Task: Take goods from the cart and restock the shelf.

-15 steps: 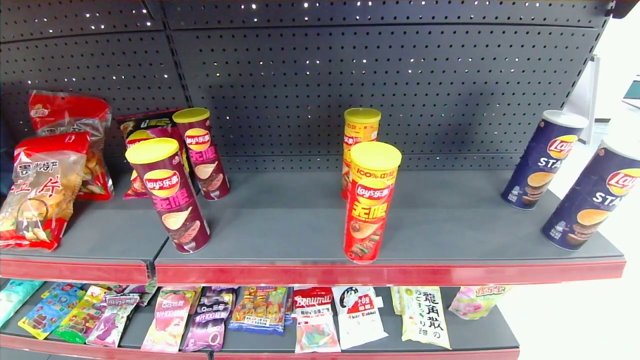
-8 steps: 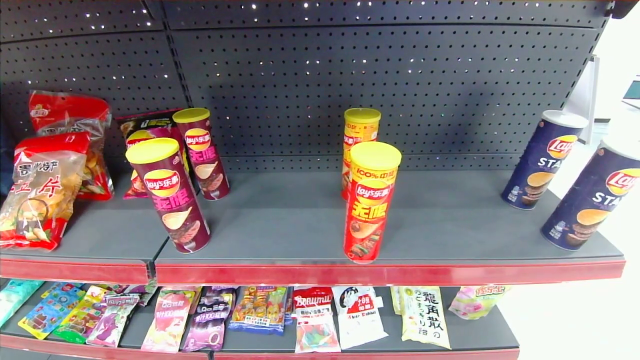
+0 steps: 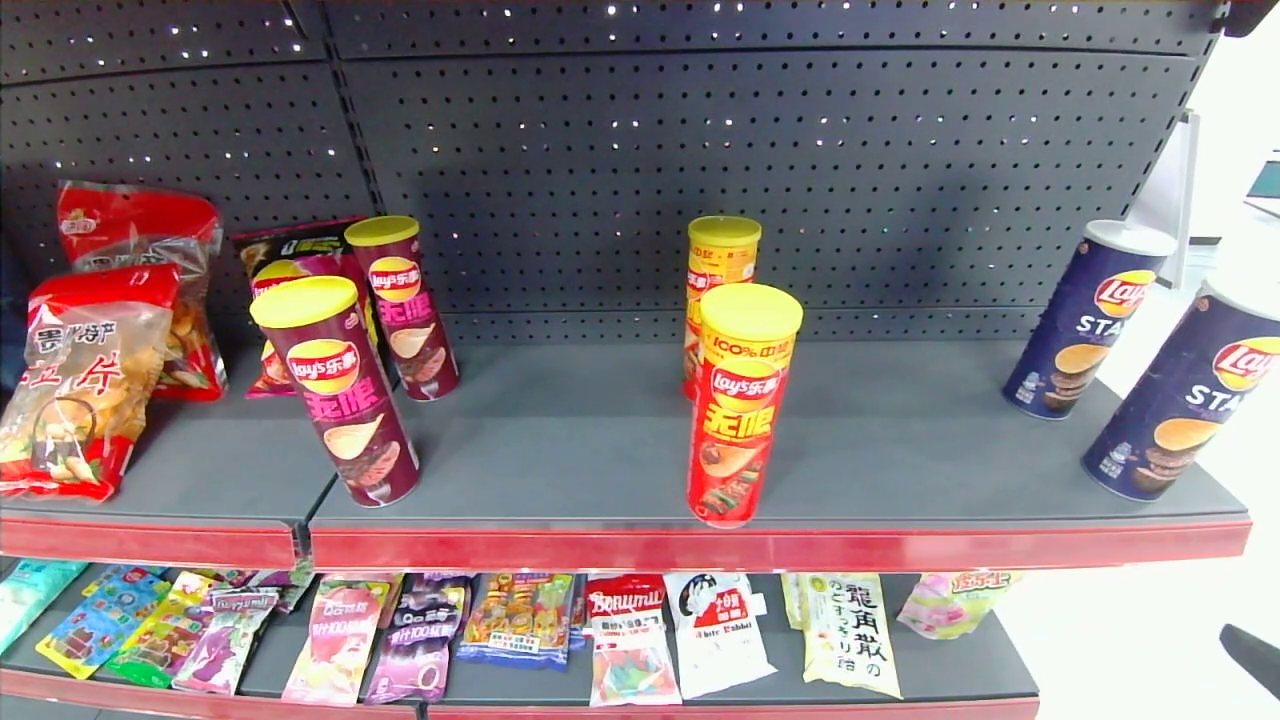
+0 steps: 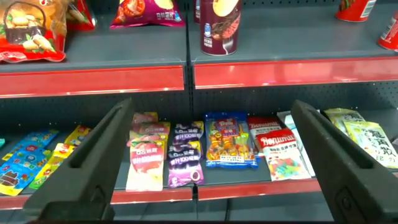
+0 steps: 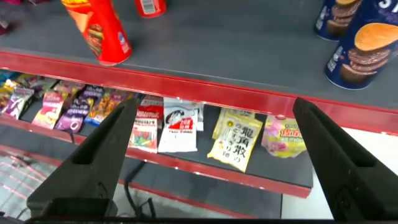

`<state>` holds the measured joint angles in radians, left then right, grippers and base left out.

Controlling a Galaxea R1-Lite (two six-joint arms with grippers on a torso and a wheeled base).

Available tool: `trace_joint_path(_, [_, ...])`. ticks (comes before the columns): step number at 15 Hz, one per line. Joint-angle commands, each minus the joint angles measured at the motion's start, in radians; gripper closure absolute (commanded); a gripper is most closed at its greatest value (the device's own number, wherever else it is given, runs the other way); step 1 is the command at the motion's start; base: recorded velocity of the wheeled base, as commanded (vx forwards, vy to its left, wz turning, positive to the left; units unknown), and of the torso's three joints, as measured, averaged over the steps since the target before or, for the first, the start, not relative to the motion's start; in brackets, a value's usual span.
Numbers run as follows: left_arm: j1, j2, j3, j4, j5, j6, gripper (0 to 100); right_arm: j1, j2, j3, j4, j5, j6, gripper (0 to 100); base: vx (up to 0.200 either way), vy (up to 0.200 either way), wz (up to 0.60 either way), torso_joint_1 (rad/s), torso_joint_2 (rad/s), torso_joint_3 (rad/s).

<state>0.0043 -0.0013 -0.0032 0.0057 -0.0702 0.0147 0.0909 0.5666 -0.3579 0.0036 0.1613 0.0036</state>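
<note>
Robot at the snack aisle: the left gripper [image 4: 211,107] hangs with its two dark, matte, wedge-shaped fingers [image 4: 93,162] spread wide at either side of the frame, nothing between them. The right gripper [image 5: 216,102] is splayed the same way and carries nothing.

Past the left fingers, flat glossy sachets [image 4: 230,140] lie in a row across the middle of the frame on the lower shelf [image 4: 249,186].

In the head view, the grey metal shelf [image 3: 600,440] with its shiny red lip [image 3: 780,548] runs across the centre, below a dark perforated pegboard [image 3: 700,150]. Some of the goods in sight stand there:
- Left of centre, two maroon tubes [image 3: 335,390] with yellow lids.
- At centre, two red-and-yellow tubes [image 3: 740,405], the front one hiding much of the rear.
- At the right, two navy tubes [image 3: 1085,320] with white lids, the nearer one cut by the frame edge.

Crinkled red-and-clear snack bags [image 3: 80,380] lean at far left. A darker bag is half hidden behind the maroon pair.
</note>
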Motion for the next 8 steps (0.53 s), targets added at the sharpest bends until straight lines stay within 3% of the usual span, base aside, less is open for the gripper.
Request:
trace_joint_path(1, [0.000, 0.001, 0.000, 0.000, 0.000, 0.001, 0, 0.000, 0.248, -0.110, -0.005, -0.006, -0.004, 0, 0.000, 0.000, 0.00, 0.000, 0.00, 0.000])
trace_joint_path(4, [0.000, 0.001, 0.000, 0.000, 0.000, 0.001, 0, 0.006, 0.457, -0.171, -0.020, -0.005, -0.002, 0, 0.000, 0.000, 0.00, 0.000, 0.00, 0.000])
trace_joint_path(8, [0.000, 0.001, 0.000, 0.000, 0.000, -0.001, 0, 0.138, 0.664, -0.200, -0.094, -0.060, -0.004, 0, 0.000, 0.000, 0.00, 0.000, 0.00, 0.000])
